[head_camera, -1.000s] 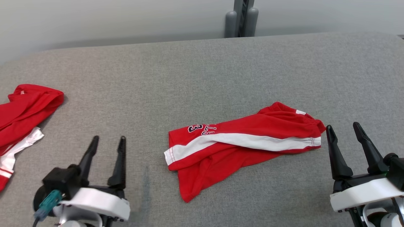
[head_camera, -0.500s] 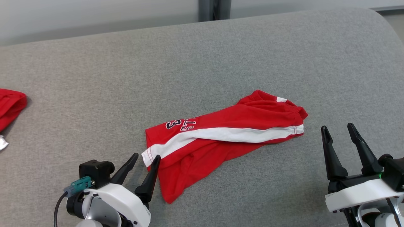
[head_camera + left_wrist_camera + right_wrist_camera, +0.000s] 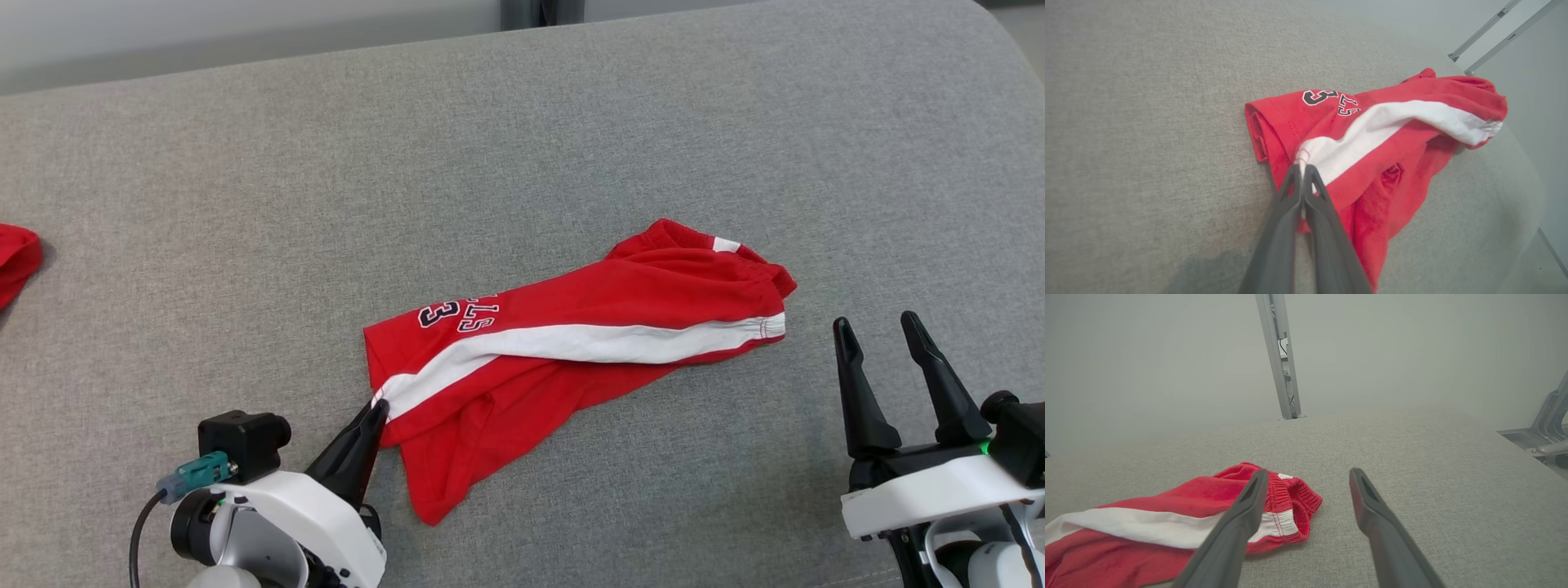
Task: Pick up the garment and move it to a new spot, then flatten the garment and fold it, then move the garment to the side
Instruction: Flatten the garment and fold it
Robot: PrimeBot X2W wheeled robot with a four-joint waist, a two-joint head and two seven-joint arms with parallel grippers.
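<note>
One grey padded table (image 3: pixel 245 163) carries the crumpled red shorts (image 3: pixel 620 294) near its middle, lying slantwise with the white stripe uppermost. The left gripper (image 3: pixel 377 407) is pinched tight on the hem at the stripe's near corner, so the lift is best done slowly and straight up, watching that the cloth does not slip out. The right gripper (image 3: pixel 886 327), spread wide and holding nothing, sits just beside the waistband end and could take that.

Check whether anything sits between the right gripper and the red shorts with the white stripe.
Nothing visible does: bare grey fabric surface lies between the open right gripper and the waistband end of the red white-striped shorts.
</note>
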